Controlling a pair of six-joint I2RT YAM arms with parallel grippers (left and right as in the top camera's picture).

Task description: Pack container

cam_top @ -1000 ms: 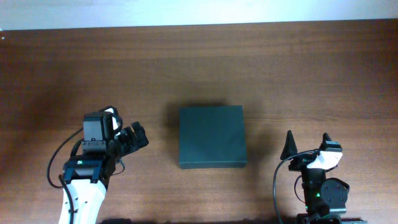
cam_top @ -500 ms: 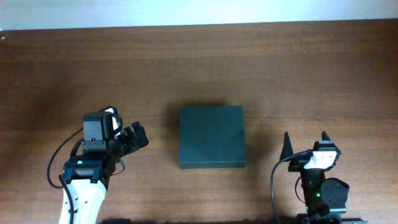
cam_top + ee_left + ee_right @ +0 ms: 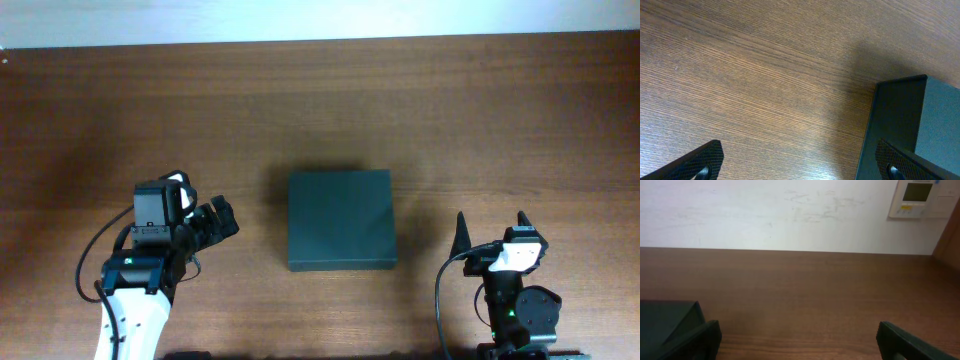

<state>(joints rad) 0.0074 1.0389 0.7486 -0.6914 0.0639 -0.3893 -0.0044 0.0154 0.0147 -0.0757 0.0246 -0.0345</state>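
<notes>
The container (image 3: 340, 220) is a dark green-black square box, lid closed, lying in the middle of the wooden table. It also shows at the right edge of the left wrist view (image 3: 910, 125) and at the lower left of the right wrist view (image 3: 665, 320). My left gripper (image 3: 218, 220) is open and empty, left of the container and pointing toward it, apart from it. My right gripper (image 3: 492, 232) is open and empty, at the container's right front, near the table's front edge.
The brown wooden table (image 3: 320, 110) stretches to a white wall at the back. A wall-mounted control panel (image 3: 920, 197) shows in the right wrist view. No other loose objects are in view.
My right gripper has stayed in place since one second ago. The left arm and the container have not moved.
</notes>
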